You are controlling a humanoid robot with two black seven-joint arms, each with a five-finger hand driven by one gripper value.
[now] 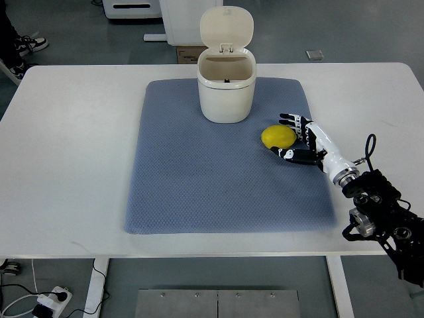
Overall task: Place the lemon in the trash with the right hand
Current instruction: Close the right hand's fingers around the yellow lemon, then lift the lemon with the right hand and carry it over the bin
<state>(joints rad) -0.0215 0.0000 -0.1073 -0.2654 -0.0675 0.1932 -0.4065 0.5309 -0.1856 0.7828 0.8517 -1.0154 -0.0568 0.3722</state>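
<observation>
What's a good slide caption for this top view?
Right robot hand open around a lemon on the blue mat, beside the open-lidded trash bin.

Just left of the right hand [299, 139], whose shell looks like glossy white plastic with black joints, the lemon [278, 136] has a smooth, faintly shiny skin. Under both lies a blue-grey mat [199, 179] of matt, dimpled cloth. Beyond the hand, the cream trash bin [226, 89] looks like smooth plastic; the white table [73, 165] is matt.

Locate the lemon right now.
In the top view the lemon lies on the blue mat, right of centre, just right of and below the open bin, with the right hand open beside it.
</observation>
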